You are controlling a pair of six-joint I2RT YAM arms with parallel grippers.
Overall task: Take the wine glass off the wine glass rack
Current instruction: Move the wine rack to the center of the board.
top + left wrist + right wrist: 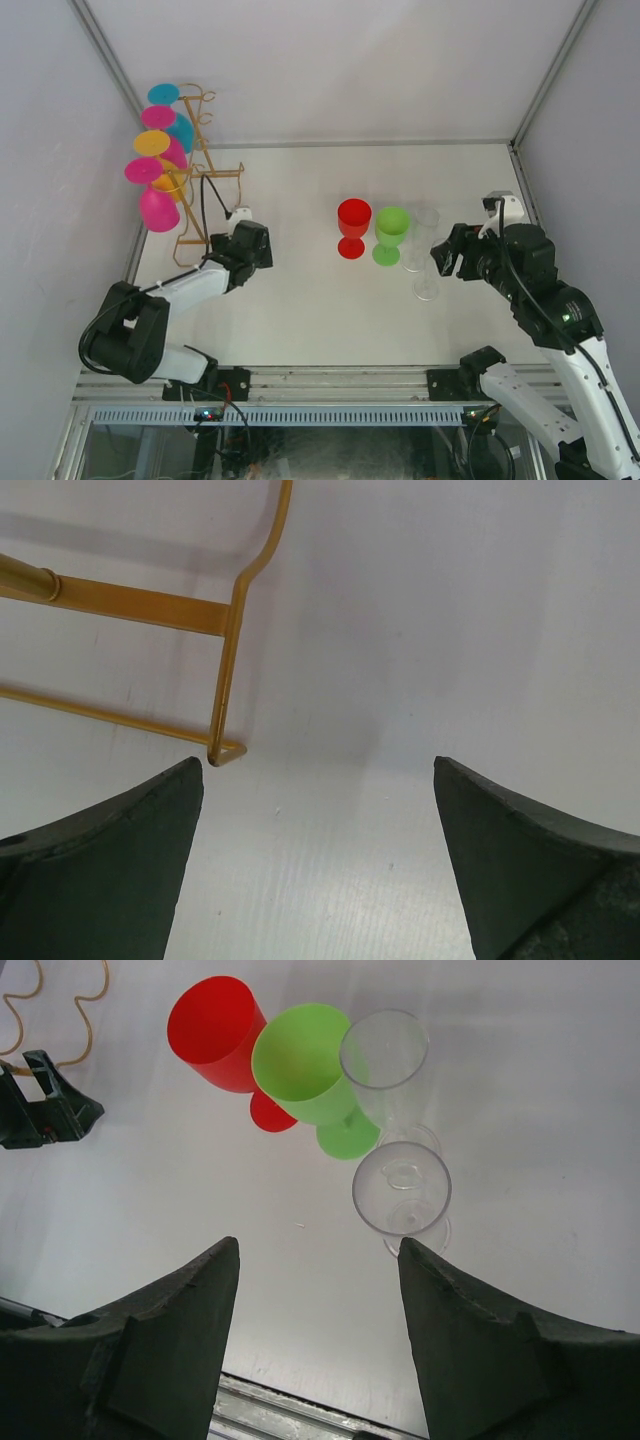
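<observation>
The gold wire wine glass rack (203,160) stands at the far left of the table. Several glasses hang on it upside down, among them a magenta one (157,205), a yellow one (155,146) and a cyan one (170,100). My left gripper (250,243) is open and empty, low over the table just right of the rack's base; the base frame (222,670) shows ahead of its fingers (120,860). My right gripper (447,255) is open and empty beside the standing glasses.
A red glass (353,226), a green glass (390,234) and two clear glasses (424,262) stand upright mid-table. The right wrist view shows them too: the red one (212,1032), the green one (300,1063), a clear one (401,1188). White walls enclose the table.
</observation>
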